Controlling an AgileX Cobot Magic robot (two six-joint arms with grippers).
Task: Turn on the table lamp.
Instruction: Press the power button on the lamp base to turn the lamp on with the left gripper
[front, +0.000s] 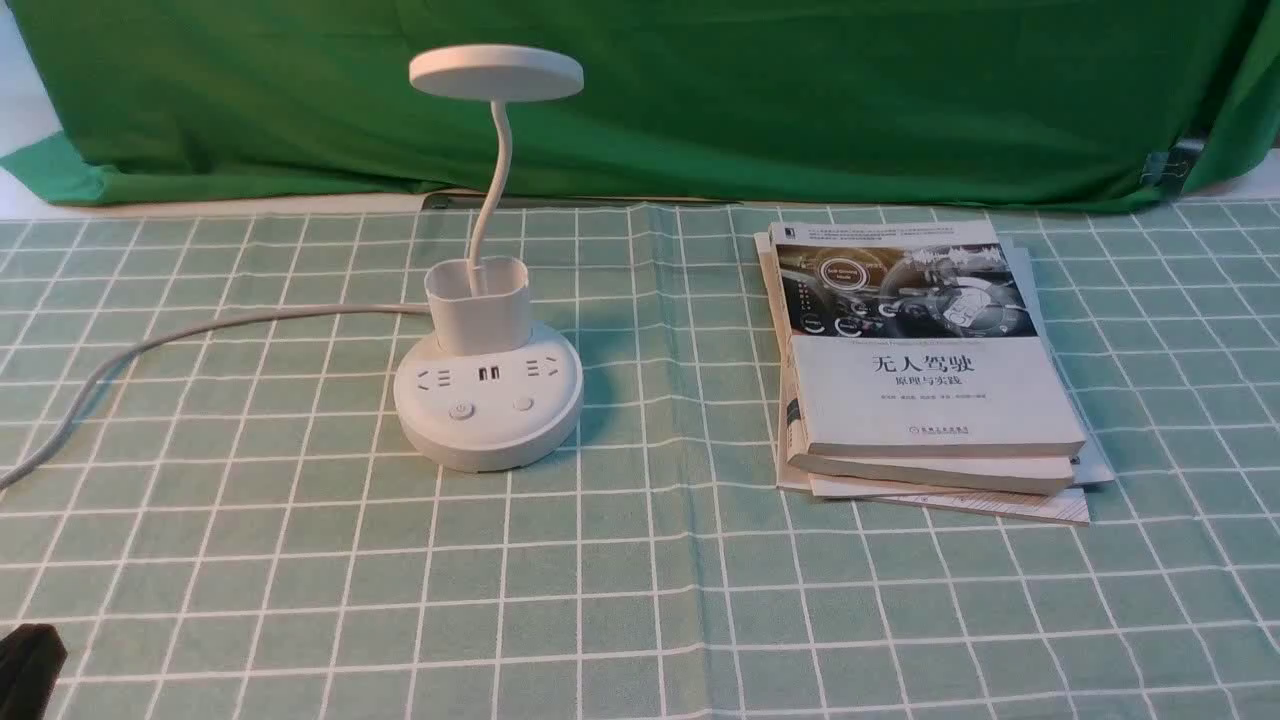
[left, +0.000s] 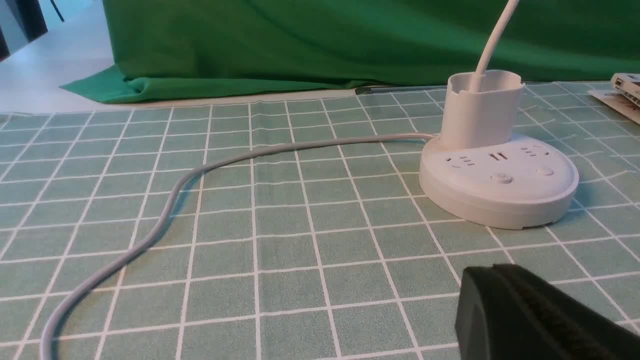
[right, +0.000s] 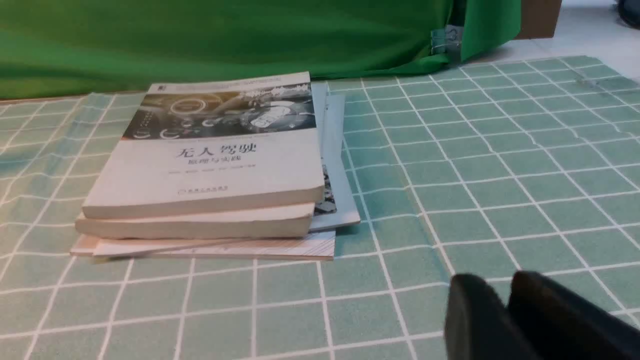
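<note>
Table lamp (front: 488, 400) stands toward the worktop's (front: 620, 590) far edge, left of centre; left claw (left: 492, 270) clenched, right claw (right: 497, 281) slightly released.

White table lamp (front: 488, 400) stands upright on checked cloth (front: 330, 560).

One lamp (front: 490, 400) is seen, with two buttons (front: 461, 410) counted on it; one cord (front: 250, 317) is shown, two thick books (front: 940, 390) are stacked, and two grippers (left: 520, 310) (right: 505, 305) are caught by the wrist views.
</note>
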